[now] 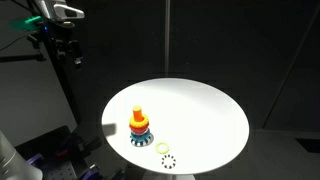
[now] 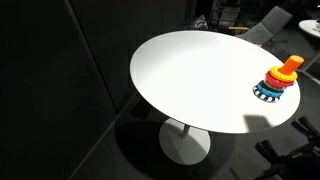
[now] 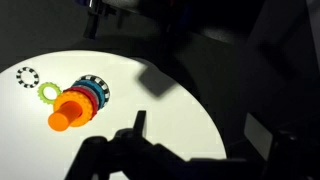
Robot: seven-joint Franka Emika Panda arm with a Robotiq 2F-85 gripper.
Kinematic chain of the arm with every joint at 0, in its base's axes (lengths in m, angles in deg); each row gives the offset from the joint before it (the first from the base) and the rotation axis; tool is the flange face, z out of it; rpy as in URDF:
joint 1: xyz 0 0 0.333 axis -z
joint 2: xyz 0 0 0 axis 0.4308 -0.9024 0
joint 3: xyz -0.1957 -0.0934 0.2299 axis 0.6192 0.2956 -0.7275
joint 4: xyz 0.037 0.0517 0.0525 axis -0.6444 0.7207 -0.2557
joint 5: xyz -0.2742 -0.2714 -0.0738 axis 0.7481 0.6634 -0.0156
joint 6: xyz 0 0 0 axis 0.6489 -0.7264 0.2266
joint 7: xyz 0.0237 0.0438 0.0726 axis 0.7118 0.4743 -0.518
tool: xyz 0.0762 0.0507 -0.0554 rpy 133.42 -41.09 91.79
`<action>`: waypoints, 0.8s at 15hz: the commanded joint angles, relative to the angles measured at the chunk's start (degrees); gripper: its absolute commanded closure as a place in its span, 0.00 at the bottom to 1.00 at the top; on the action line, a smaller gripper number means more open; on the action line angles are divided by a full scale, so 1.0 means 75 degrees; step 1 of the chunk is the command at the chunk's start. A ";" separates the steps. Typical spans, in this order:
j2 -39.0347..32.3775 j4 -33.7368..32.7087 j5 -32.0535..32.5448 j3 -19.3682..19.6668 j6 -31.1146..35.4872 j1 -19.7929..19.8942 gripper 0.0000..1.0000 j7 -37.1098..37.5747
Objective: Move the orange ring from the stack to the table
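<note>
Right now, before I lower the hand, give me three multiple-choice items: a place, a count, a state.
1. The yellow-green ring lies: A on a chair; B on the table beside the stack; C on the floor.
2. Loose rings on the table: A none; B two; C four.
3. The orange ring is: A threaded on the stack; B flat on the table; C missing.
Answers: B, it lies by the blue base; B, yellow-green plus black-and-white ring; A, it circles the peg.
</note>
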 commanded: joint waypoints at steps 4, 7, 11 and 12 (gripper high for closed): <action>-0.0004 -0.0015 -0.0002 -0.0004 -0.0015 0.0005 0.00 -0.0001; -0.0004 -0.0015 -0.0002 -0.0004 -0.0015 0.0005 0.00 -0.0001; 0.0093 -0.0005 0.0052 -0.0093 0.0153 0.0030 0.00 0.0093; 0.0094 -0.0027 0.0045 -0.0095 0.0206 0.0041 0.00 0.0119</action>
